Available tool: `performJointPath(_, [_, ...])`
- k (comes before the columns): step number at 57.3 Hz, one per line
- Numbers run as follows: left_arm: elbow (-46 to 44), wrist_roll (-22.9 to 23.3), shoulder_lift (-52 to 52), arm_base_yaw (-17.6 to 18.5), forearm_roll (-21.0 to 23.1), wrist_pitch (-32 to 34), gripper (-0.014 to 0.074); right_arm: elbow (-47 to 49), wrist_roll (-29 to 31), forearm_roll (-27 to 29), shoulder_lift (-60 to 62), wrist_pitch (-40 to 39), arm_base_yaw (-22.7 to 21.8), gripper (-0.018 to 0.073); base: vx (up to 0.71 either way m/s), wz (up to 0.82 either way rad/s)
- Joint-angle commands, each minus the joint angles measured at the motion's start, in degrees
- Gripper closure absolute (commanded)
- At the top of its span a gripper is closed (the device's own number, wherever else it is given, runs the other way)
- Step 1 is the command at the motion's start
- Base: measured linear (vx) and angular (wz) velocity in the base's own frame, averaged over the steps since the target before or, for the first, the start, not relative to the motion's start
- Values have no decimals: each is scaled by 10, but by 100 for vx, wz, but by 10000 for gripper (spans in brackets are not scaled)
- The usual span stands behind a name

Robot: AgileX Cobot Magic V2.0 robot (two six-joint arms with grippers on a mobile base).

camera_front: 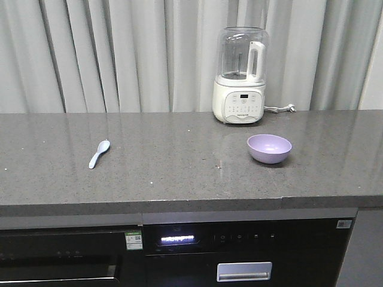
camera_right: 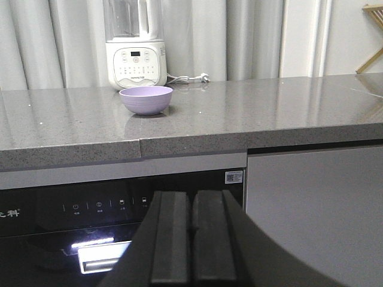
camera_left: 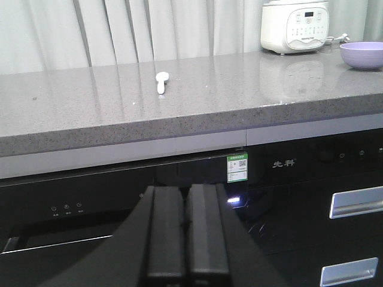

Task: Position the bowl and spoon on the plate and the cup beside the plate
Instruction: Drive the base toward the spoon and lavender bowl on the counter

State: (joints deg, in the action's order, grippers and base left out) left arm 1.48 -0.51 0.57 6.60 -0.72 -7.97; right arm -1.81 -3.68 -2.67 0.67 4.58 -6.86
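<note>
Bowl (camera_front: 269,148) and spoon (camera_front: 99,153) well apart on the grey countertop (camera_front: 179,167); both grippers low, closed, empty
Spoon lies left of centre, scoop toward the curtain (camera_front: 119,54), handle angled toward the front edge. Bowl sits upright on the right, in front of the white blender (camera_front: 240,75) at the back, not touching it. Left gripper (camera_left: 185,197): fingers pressed together with nothing between them, above counter level, facing the black appliance front (camera_left: 287,179); spoon ahead and below it. Right gripper (camera_right: 191,200): fingers likewise closed on nothing, above counter level, bowl ahead and slightly to its left
</note>
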Motion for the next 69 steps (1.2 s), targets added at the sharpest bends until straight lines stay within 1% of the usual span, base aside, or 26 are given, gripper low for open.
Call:
performJointPath(1, [-15, 1, 8, 4, 3, 42, 600, -2, 2, -2, 2, -49, -3, 568, 0, 0])
performJointPath(69, [-15, 1, 8, 4, 2, 42, 600, -2, 2, -2, 2, -49, -3, 568, 2, -1])
